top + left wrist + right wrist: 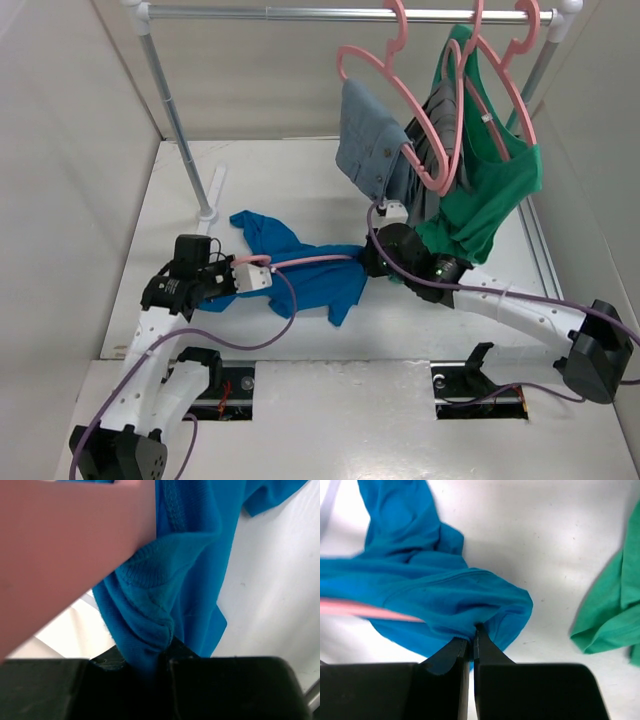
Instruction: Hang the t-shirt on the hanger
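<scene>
Left pincer (160, 654) clamped shut on bunched fold of t-shirt (312, 282), at ribbed edge. Right pincer (474, 636) closed tight on another fold at opposite end of same garment. Hanger (318, 260) shows as pink bar running between both pincers, partly inside blue cloth, just beside left pincer. T-shirt crumpled over table (450, 330), mid-front. Behind: rail (350, 14) carrying grey garment (368, 140) and green tank top (490, 200) on other pink hangers (402, 30).
</scene>
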You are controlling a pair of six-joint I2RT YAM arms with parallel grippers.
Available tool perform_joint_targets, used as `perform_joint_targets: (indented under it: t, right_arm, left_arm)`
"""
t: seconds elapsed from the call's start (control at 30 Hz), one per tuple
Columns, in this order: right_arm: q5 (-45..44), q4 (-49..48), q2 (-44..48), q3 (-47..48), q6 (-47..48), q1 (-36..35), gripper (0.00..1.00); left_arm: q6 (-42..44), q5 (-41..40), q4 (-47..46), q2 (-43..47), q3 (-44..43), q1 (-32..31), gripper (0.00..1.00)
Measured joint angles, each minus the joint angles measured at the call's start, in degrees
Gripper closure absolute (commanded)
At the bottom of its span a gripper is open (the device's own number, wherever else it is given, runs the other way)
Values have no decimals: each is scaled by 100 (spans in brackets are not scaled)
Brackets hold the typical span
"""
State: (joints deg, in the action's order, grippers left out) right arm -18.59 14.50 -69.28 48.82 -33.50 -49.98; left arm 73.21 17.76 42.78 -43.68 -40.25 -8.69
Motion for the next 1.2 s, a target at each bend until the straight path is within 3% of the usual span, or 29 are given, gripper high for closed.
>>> perform_joint_targets:
  t: [0.27,0.43,0.53,0.57,0.6,0.7,0.83,0.97,1.2]
  right_arm:
    - [634,116,-463,647,1834,-341,100]
    - [1582,94,-857,1274,2754,-525,98]
    - [2059,188,-1073,1655,3126,-525,80]
    - [2201,229,-1121,1768,3230,-520,63]
    - [2413,302,-1169,1897,3390,-525,53]
    - [2793,627,-1163,1982,3679,-529,44]
    - [2935,1250,-999,2022,3934,-562,42]
    - [2697,1731,-745,2127,4063,-562,31]
    - [2529,2328,-529,2131,4135,-485,30]
  left_arm:
    - [90,-470,-144,-466,-17,-214,100]
    - [96,-168,-33,-754,-450,-341,100]
    - [96,140,37,-756,-782,-494,100]
    - [94,240,35,-756,-855,-511,100]
    - [92,393,31,-756,-918,-518,100]
    - [142,597,68,-761,-938,-520,100]
    - [286,769,197,-758,-927,-522,100]
    - [354,824,234,-756,-907,-522,100]
    - [520,866,372,-761,-894,-525,100]
